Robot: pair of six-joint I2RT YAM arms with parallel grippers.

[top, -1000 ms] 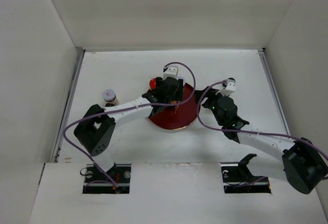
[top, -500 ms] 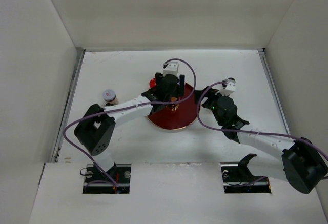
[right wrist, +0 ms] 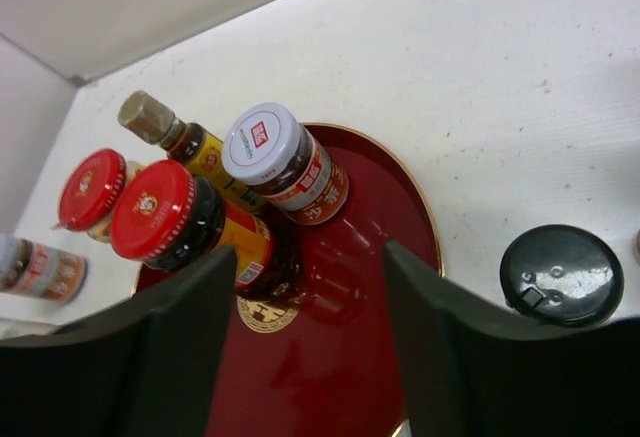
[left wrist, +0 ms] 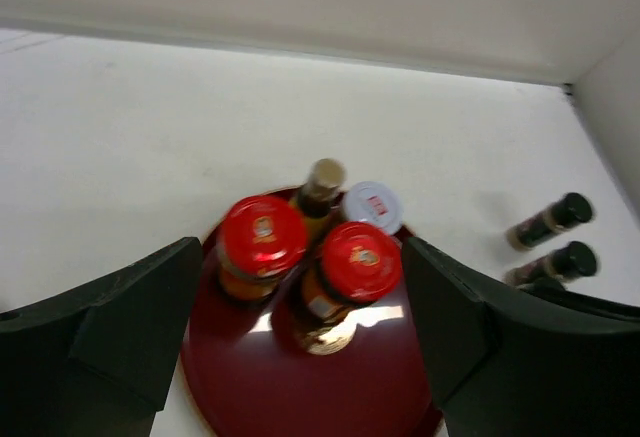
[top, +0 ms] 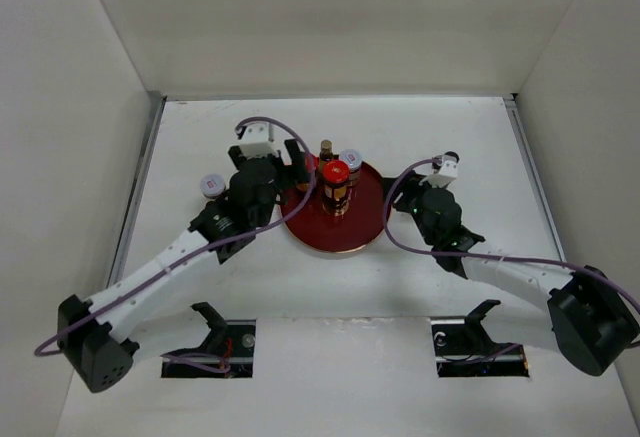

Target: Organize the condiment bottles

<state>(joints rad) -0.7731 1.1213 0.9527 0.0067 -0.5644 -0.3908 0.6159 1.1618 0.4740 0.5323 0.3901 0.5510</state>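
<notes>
One white bench [top: 450, 127] carries everything. Ahead of both grippers lies the round red tray [top: 350, 232]. The left gripper [left wrist: 300, 245] is spread wide with nothing in it, facing the tray. The right gripper [right wrist: 310, 252] is likewise spread and empty. Just beyond the left gripper, clustered on the tray, stand two red-capped jars [left wrist: 262, 237], a white-capped jar [left wrist: 372, 205] and a brown-capped bottle [left wrist: 322, 177]. A pale-capped jar [top: 211, 185] stands off the tray, behind the left gripper. Two slim black-capped bottles [left wrist: 555, 219] stand on the bench close by the right gripper. Gathering looks roughly half done. Next, I judge, one gripper must settle around a stray bottle and pinch it.
</notes>
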